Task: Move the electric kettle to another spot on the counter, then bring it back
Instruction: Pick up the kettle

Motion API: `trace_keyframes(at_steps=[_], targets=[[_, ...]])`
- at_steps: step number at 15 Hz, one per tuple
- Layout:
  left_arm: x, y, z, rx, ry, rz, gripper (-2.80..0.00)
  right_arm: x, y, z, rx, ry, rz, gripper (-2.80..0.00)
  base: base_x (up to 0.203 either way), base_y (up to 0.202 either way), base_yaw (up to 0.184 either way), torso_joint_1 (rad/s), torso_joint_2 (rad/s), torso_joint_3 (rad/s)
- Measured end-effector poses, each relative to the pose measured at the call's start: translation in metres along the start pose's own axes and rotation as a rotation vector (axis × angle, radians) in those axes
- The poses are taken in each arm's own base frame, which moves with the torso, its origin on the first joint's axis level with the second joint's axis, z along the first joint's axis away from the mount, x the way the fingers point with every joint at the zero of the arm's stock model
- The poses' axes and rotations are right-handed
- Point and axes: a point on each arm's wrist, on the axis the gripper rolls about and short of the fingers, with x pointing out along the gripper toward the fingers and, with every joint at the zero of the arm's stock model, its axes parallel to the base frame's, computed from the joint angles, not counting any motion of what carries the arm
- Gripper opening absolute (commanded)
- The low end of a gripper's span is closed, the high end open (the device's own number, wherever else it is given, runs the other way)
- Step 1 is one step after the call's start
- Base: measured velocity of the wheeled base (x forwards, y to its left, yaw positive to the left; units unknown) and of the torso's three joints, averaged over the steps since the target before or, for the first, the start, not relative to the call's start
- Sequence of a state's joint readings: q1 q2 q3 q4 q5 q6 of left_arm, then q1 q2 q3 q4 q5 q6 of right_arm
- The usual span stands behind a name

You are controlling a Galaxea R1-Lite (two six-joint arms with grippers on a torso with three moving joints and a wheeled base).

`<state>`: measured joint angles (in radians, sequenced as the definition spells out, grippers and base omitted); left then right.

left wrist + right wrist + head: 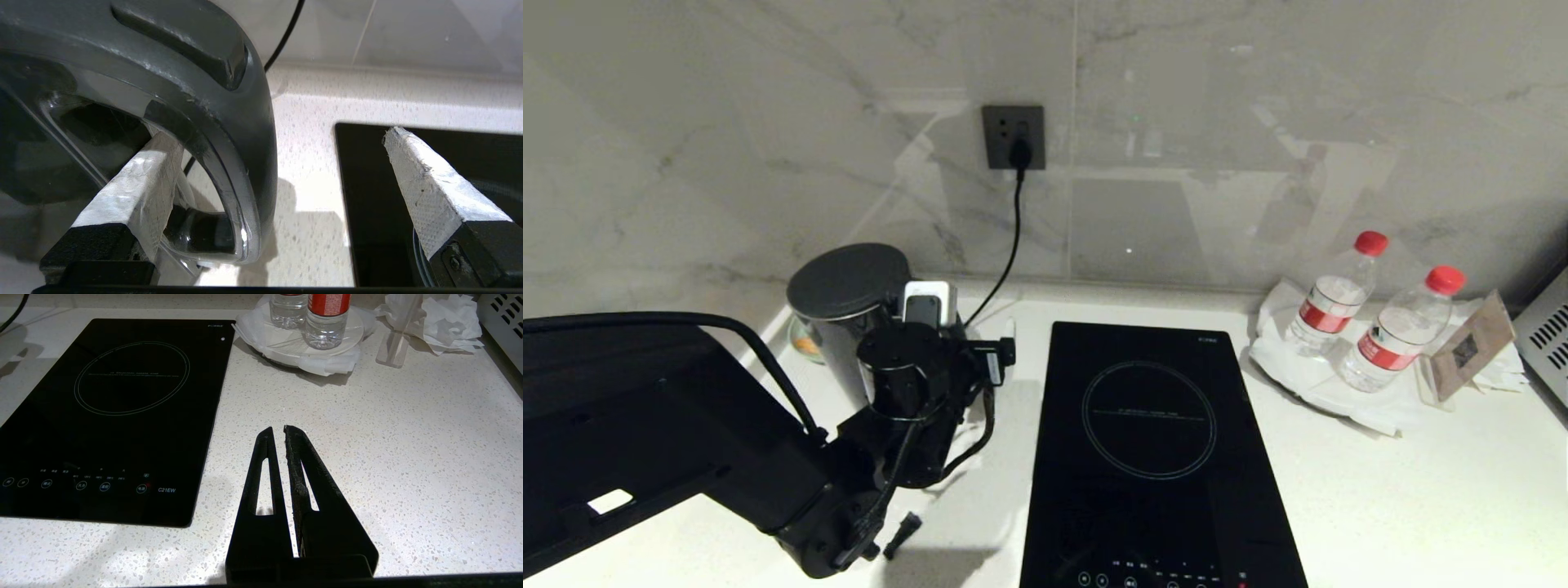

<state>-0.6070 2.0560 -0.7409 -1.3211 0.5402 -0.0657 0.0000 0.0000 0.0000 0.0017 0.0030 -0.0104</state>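
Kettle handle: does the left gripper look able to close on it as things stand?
Probably yes. The left gripper is open, with one finger already through the kettle handle loop and the other outside it above the induction hob; nothing sits between.

bare counter [1421, 490] right of hob [1152, 457], bottles [1372, 327] crowding far corner, kettle [845, 314] blocking left

The electric kettle [848, 310] stands at the desk's [1421, 490] back left, left of the induction hob [1160, 457]. Two bottles [1372, 314] sit on paper at the hob's right. The socket [1013, 136] is on the wall behind.
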Motion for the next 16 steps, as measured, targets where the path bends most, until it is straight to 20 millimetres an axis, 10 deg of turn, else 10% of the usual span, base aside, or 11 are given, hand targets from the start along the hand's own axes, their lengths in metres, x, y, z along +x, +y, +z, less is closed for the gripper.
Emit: trace_keyframes(at_steps=[16], targets=[[-0.010,0.004,0.013,-0.027,-0.018,0.001,0.00,0.000,0.000,0.000,0.000,0.000,0.000,-2.80,0.000,0.000,0.000,0.000,0.00,0.000]])
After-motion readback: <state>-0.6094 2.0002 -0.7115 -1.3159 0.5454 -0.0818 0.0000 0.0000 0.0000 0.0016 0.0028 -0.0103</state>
